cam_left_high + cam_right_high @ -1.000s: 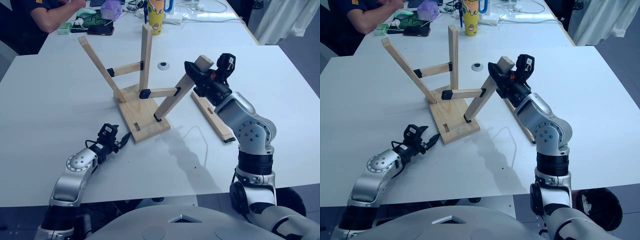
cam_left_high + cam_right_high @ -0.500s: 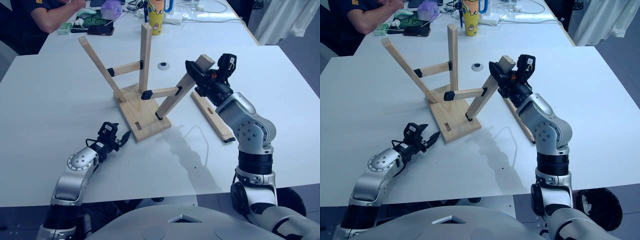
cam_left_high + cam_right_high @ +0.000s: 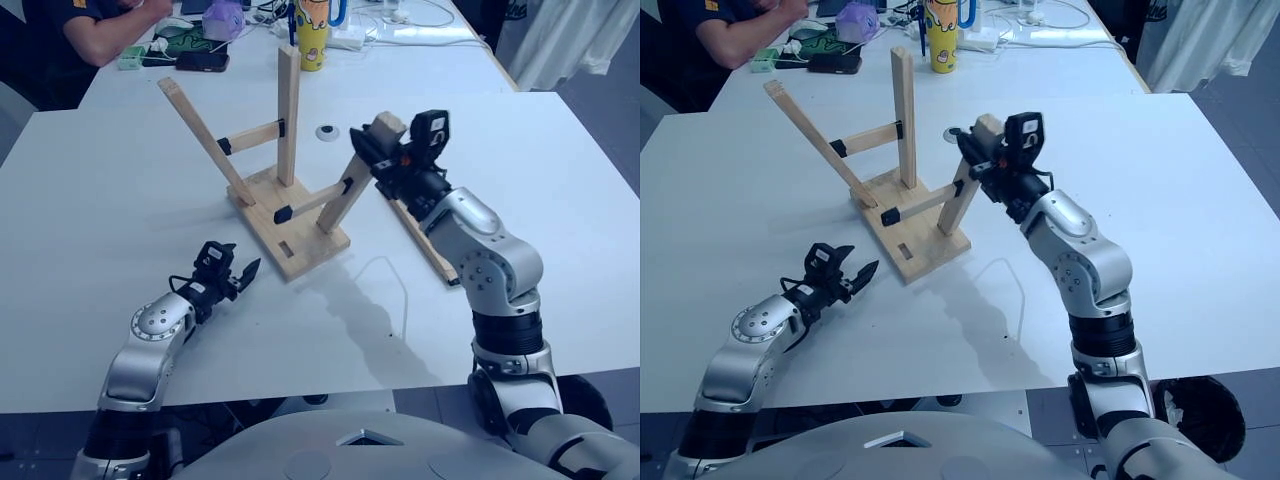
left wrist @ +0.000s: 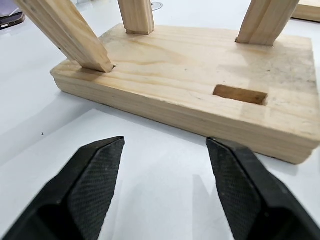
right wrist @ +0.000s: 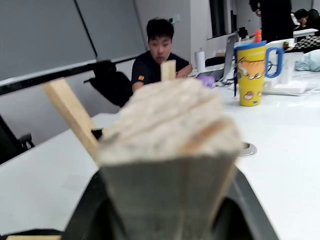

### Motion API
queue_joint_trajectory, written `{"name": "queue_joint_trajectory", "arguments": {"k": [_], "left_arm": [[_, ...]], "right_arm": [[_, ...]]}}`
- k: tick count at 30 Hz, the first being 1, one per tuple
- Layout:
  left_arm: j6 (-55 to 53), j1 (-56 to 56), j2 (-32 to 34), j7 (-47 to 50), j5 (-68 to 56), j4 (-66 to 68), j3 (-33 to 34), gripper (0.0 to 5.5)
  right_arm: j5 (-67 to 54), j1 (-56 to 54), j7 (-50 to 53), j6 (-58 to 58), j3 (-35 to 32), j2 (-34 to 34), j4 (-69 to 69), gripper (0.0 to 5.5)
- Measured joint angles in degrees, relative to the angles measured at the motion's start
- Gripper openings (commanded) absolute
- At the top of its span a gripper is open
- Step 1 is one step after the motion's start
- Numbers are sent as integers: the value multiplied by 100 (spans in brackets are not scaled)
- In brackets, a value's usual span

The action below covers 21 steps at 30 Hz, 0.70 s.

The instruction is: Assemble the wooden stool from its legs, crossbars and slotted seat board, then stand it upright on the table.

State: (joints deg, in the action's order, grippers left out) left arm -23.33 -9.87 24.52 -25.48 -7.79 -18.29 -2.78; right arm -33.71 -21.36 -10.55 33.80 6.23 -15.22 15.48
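Observation:
The slotted seat board (image 3: pixel 312 240) lies flat on the white table with two legs standing in it: a slanted leg (image 3: pixel 200 140) and an upright leg (image 3: pixel 288 110), joined by a crossbar (image 3: pixel 250 135). My right gripper (image 3: pixel 388 152) is shut on the top of a third leg (image 3: pixel 345 200), which leans with its foot on the board's right side and carries a second crossbar (image 3: pixel 305 203). The right wrist view faces that leg's end grain (image 5: pixel 170 145). My left gripper (image 4: pixel 165 150) rests open on the table just short of the board's near edge (image 4: pixel 190 95), facing an empty slot (image 4: pixel 240 94).
A loose fourth leg (image 3: pixel 436 262) lies on the table behind my right forearm. A small round disc (image 3: pixel 327 131) sits beyond the stool. On the far table stand a yellow cup (image 3: pixel 312 25) and a phone (image 3: pixel 200 60), where a person sits.
My right gripper has carried the third leg leftward, bringing it steeper over the board; the board has turned slightly. My left gripper has barely moved.

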Motion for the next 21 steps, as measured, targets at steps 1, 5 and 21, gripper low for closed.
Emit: {"name": "queue_joint_trajectory", "arguments": {"k": [1, 5, 21], "left_arm": [[-9, 30, 10, -5, 0, -1, 0, 304], [-18, 73, 16, -16, -1, -1, -1, 304], [-22, -59, -2, 51, -2, -22, 89, 304]], "right_arm": [[41, 3, -47, -48, 7, 1, -29, 103], [80, 32, -138, -126, -30, 49, -62, 103], [-44, -128, -381, 132, -796, 121, -117, 187]]}}
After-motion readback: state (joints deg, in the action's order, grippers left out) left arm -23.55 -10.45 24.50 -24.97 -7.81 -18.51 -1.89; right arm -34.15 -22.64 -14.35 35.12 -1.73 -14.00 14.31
